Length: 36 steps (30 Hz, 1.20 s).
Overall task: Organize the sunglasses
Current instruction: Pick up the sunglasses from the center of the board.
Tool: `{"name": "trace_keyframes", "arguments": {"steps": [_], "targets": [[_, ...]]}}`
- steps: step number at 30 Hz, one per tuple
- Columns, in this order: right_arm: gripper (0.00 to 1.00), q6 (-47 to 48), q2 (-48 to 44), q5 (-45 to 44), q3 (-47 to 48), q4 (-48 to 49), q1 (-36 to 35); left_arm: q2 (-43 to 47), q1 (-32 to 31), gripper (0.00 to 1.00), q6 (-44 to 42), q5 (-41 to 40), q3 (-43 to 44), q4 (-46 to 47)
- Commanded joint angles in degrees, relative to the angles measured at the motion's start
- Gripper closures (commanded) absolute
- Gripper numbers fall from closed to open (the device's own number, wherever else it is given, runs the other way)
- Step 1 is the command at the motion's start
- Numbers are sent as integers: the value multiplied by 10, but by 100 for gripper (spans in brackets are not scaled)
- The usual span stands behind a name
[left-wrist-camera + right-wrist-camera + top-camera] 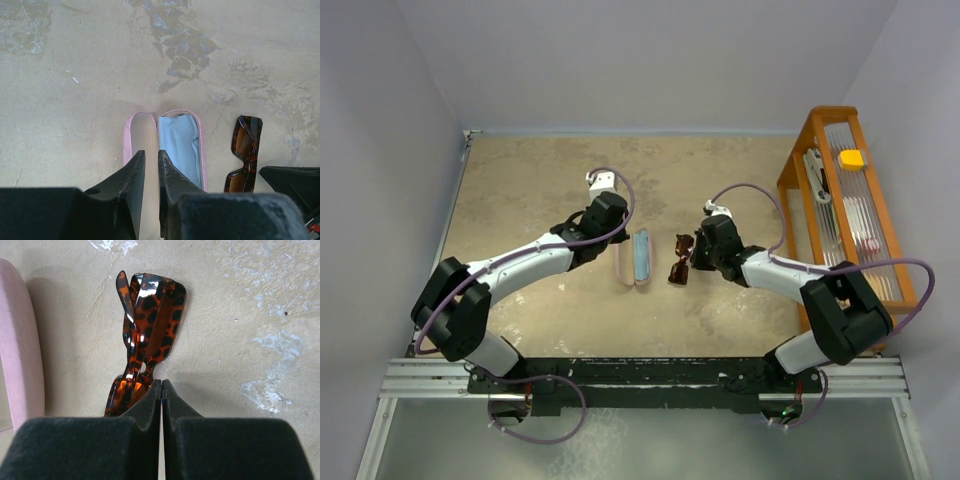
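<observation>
The sunglasses (681, 260) are tortoiseshell with dark lenses and lie folded on the tan tabletop, just right of the open pink case (628, 262). A light blue cloth (177, 145) fills the case's right half. My left gripper (151, 159) hovers over the case's (129, 131) cream left half, its jaws a narrow gap apart with nothing between them. My right gripper (161, 383) is shut, its tips pressed together right beside the bridge of the sunglasses (150, 315) without clamping them. In the left wrist view the sunglasses (245, 150) lie right of the case.
An orange wooden rack (820, 120) stands along the right edge and holds a yellow block (852, 158) and some tools. Walls close in the table at the back and left. A metal rail (420, 378) runs along the near edge.
</observation>
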<state>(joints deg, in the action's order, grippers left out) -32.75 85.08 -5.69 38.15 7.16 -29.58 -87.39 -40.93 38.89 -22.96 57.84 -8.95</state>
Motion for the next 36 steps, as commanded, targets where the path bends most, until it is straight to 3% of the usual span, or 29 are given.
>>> {"name": "trace_keyframes", "arguments": {"steps": [1,10,19,36], "targets": [[100,8,-38,-21,-3,-6,-2,29,4,87,-2,-12,-5,29],[73,4,-69,51,14,-25,-2,39,9,87,10,-9,-29,53],[70,-20,-34,98,1,36,-1,44,12,87,9,-5,-32,51],[70,-16,-10,67,22,18,-2,36,16,87,13,10,-33,60]]}}
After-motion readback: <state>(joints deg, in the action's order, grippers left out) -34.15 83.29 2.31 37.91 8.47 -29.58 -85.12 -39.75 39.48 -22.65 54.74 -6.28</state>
